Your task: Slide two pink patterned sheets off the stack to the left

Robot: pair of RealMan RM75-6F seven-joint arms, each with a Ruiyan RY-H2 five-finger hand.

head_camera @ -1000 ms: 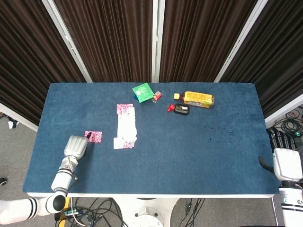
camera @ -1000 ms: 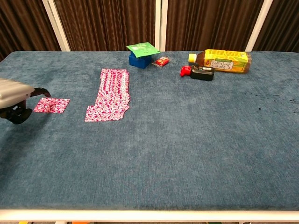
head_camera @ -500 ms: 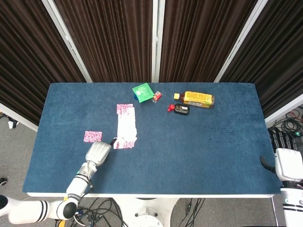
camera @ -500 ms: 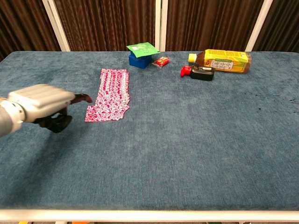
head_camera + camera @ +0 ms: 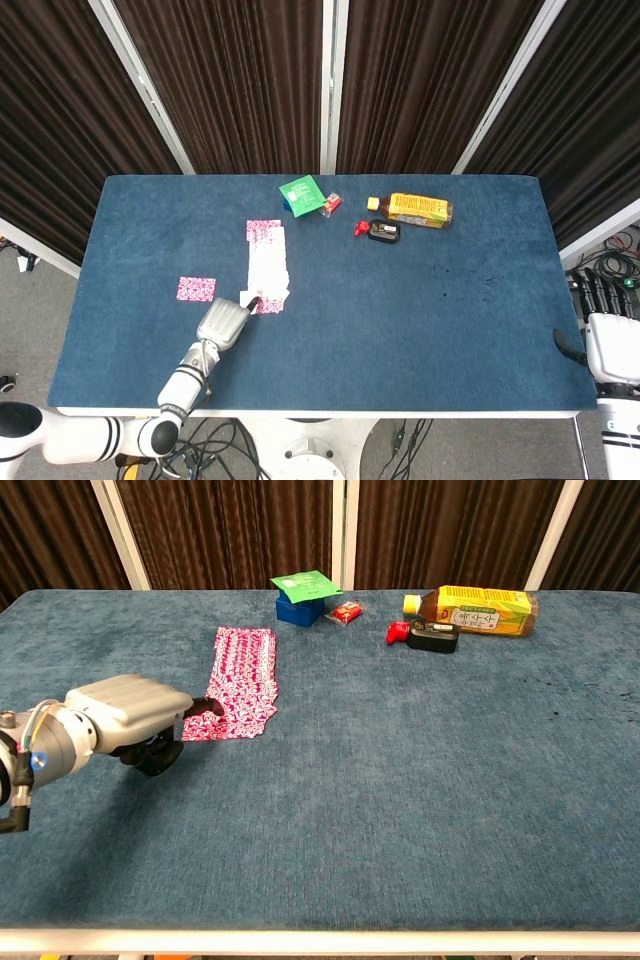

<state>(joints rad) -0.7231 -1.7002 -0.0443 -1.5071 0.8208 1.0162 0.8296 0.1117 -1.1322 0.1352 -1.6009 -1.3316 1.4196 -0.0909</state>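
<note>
Left hand: the left hand [image 5: 222, 324] [image 5: 131, 706] was low over the table, at the near left corner of the pink stack. One dark fingertip [image 5: 212, 706] reached forward and lay on the nearest sheet. I could not tell whether the other fingers were together or apart, because the grey back of the hand covered them. Nothing was seen held in it.

Pink stack: the stack of pink patterned sheets [image 5: 266, 268] [image 5: 240, 681] lay just ahead of the left hand and a little to its right. It ran away from the hand toward the far edge of the table, and its near end was the wider part.

Single sheet: one pink patterned sheet [image 5: 196, 289] lay alone on the cloth, to the left of the left hand and apart from the stack. In the chest view the hand hid it.

Right hand: the right hand [image 5: 611, 343] was at the near right edge of the table, outside the cloth and well apart from the sheets. It showed only in the head view. Its fingers pointed away, close side by side, and nothing was in them.

Other things: far ahead of the left hand and to its right stood a blue box [image 5: 300, 608] with a green packet [image 5: 301, 192] [image 5: 304, 582] on top. Further right lay a small red item [image 5: 347, 611], a black object [image 5: 384, 231] [image 5: 432, 636] and a bottle [image 5: 418, 209] [image 5: 478, 610] on its side.

Table: the table [image 5: 420, 330] [image 5: 420, 810] had a blue cloth over it.
</note>
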